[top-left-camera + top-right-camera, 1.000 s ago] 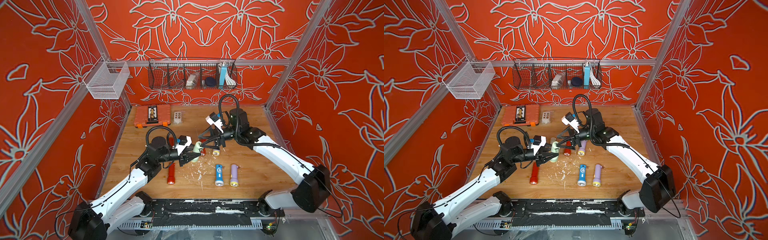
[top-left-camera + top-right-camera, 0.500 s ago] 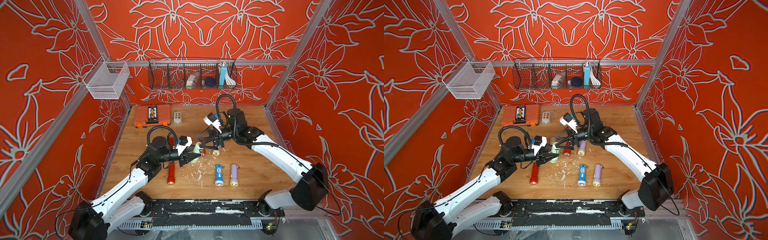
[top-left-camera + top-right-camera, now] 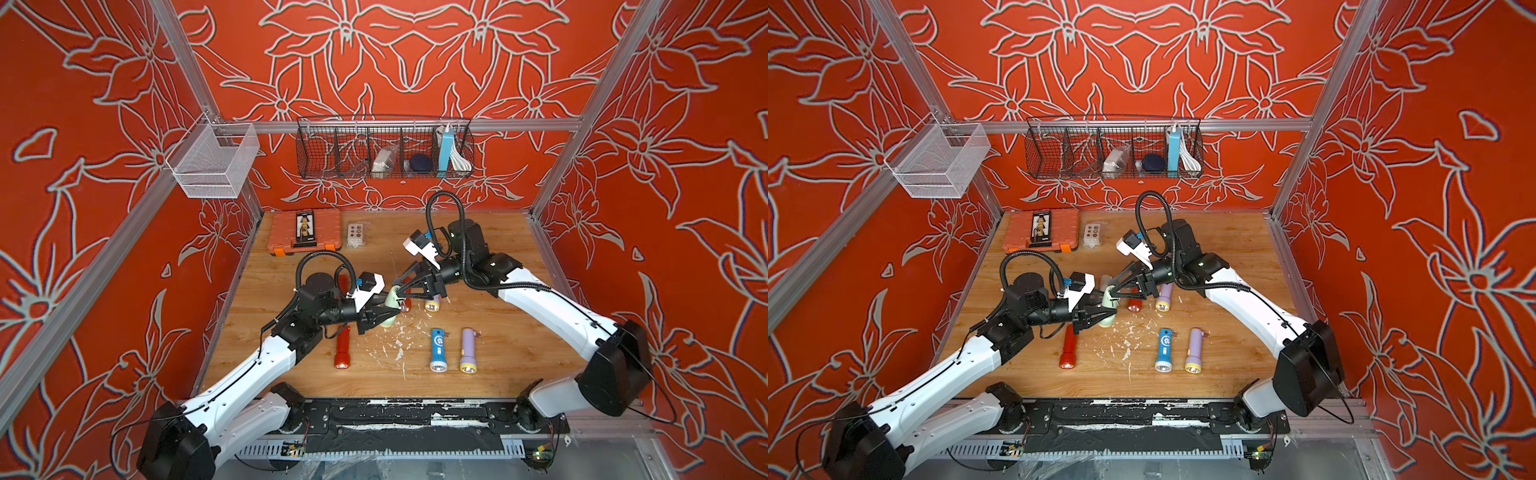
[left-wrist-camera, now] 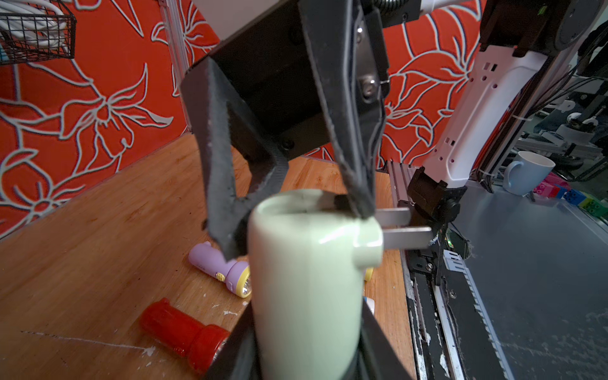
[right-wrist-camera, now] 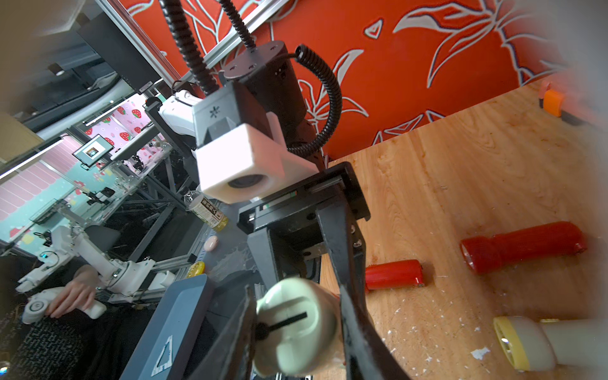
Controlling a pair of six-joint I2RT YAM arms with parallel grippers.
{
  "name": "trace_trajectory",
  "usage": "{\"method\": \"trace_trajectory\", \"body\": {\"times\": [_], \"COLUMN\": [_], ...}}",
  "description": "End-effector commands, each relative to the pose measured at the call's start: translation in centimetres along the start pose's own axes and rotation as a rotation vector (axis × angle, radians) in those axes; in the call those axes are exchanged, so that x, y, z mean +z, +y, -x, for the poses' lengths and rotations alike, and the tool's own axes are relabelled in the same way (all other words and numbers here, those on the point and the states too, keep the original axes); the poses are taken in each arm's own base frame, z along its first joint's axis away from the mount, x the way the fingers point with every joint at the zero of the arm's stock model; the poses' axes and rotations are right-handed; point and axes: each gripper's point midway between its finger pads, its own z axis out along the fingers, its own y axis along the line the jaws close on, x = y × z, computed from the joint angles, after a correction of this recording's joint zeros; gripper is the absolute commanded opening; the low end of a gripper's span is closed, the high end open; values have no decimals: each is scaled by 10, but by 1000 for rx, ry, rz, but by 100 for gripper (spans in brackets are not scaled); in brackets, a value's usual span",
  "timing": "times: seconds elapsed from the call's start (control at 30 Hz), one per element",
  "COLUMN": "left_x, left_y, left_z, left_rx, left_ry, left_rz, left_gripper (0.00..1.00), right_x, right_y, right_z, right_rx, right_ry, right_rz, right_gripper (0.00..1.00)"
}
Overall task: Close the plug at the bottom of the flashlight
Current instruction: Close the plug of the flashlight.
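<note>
My left gripper (image 4: 306,355) is shut on the body of a pale green flashlight (image 4: 309,279), which it holds above the table in both top views (image 3: 388,321). Its bottom end points at my right gripper. The plug (image 4: 368,243) sticks out sideways from that end, with two metal prongs (image 4: 404,230) unfolded. My right gripper (image 5: 296,335) has its jaws around the bottom end (image 5: 296,322). One finger (image 4: 358,197) rests on the rim just above the plug. The other finger (image 4: 223,210) lies against the opposite side.
On the wooden table lie a red flashlight (image 3: 342,347), a blue one (image 3: 437,349), a purple one (image 3: 467,349), and two more (image 3: 432,304) under my right gripper. An orange case (image 3: 305,230) sits at the back left. A wire basket (image 3: 384,147) hangs on the back wall.
My right gripper's jaws have narrowed from wide open onto the flashlight's bottom end, and the arm has shifted slightly towards my left gripper. The left gripper keeps its hold.
</note>
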Motion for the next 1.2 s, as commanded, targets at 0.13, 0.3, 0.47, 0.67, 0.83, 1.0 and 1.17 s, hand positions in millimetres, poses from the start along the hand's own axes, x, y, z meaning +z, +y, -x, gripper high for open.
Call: {"method": "trace_trajectory", "body": {"times": [0.13, 0.3, 0.47, 0.67, 0.83, 1.0, 1.17], "left_x": [-13, -16, -23, -29, -28, -27, -29], "left_y": [-7, -9, -7, -9, -17, -25, -36], "left_z": [45, 58, 65, 69, 67, 57, 52], "left_rx": [159, 189, 225, 254, 243, 208, 169], "left_ry": [-114, -131, -138, -145, -131, -84, -67], "left_rz": [20, 30, 75, 99, 50, -10, -70], "left_gripper": [0, 0, 0, 0, 0, 0, 0], "right_x": [29, 36, 37, 37, 36, 29, 13], "right_y": [-8, -9, -9, -10, -10, -5, -6], "right_z": [-32, -41, -45, -49, -41, -7, 36], "right_rx": [70, 91, 96, 106, 71, -40, -160], "right_ry": [77, 99, 110, 119, 109, 95, 68], "right_rz": [27, 46, 43, 43, 25, -41, -140], "right_gripper": [35, 23, 14, 0, 0, 0, 0]}}
